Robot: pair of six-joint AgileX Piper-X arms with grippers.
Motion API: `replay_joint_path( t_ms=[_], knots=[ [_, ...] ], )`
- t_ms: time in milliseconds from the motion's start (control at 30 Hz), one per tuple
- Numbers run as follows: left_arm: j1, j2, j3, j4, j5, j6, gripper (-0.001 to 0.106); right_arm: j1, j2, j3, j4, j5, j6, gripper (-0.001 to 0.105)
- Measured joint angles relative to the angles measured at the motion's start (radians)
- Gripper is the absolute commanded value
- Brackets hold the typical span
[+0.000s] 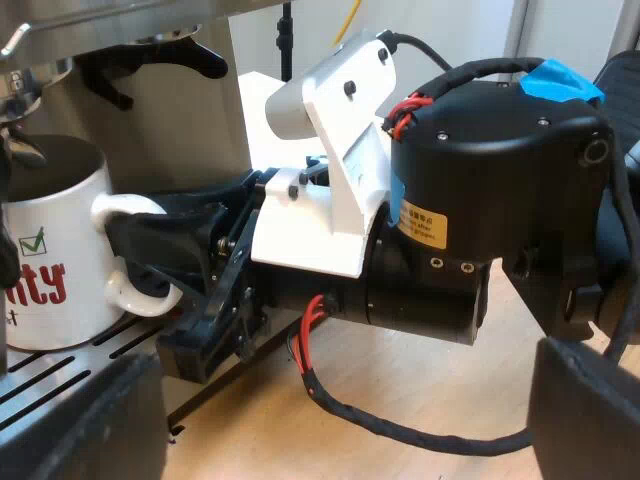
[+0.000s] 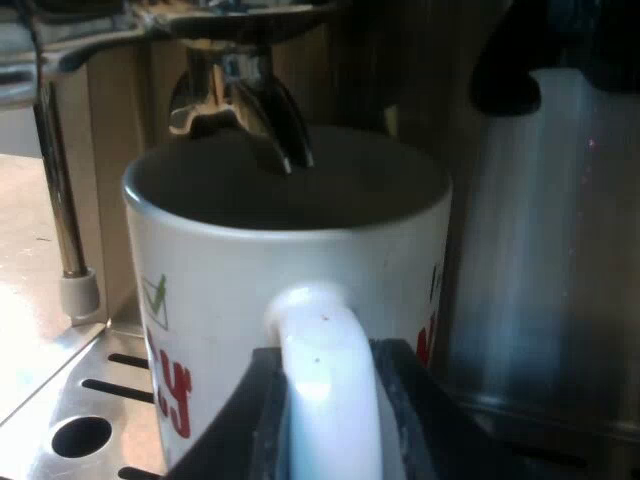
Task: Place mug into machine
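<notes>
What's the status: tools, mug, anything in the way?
Right tool shut on the mug by its handle. Left tool open, empty. Mug upright on drip tray under spout. Nothing seen in the way.

Mug: white, with red lettering and a green tick on its side; it stood upright with its opening dark inside.
Handle: on the mug's near side, facing the camera.
Right gripper: at the mug's handle, clamped on it from both sides.
Fingers: black, one pressed against each flank of the mug's handle.
Spout: shiny metal, forked, just above the mug's opening, its tips close over the rim.
Drip tray: metal, with slots and one round hole, under and beside the mug.
Steam pipe: thin and upright with a pale tip, beside the mug, not touching it.
Machine: its brushed metal wall stood close behind the mug.
</notes>
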Motion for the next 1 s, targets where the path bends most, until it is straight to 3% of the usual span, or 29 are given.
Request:
replay_joint_path(
  t_ms=[67, 100, 200, 733, 1000],
  knots=[
    [0.000, 0.000, 0.000, 0.000, 0.000, 0.000, 0.081, 0.000, 0.000, 0.000, 0.000, -0.005, 0.000, 0.033],
    [0.000, 0.000, 0.000, 0.000, 0.000, 0.000, 0.081, 0.000, 0.000, 0.000, 0.003, -0.011, 0.005, 0.045],
    [0.000, 0.000, 0.000, 0.000, 0.000, 0.000, 0.081, 0.000, 0.000, 0.000, 0.018, -0.022, 0.007, 0.057],
    [0.000, 0.000, 0.000, 0.000, 0.000, 0.000, 0.081, 0.000, -0.062, 0.000, 0.019, -0.021, 0.007, 0.059],
    [0.000, 0.000, -0.003, 0.002, 0.000, 0.000, 0.081, 0.006, -0.158, 0.084, 0.085, 0.012, 0.023, 0.059]
  ],
)
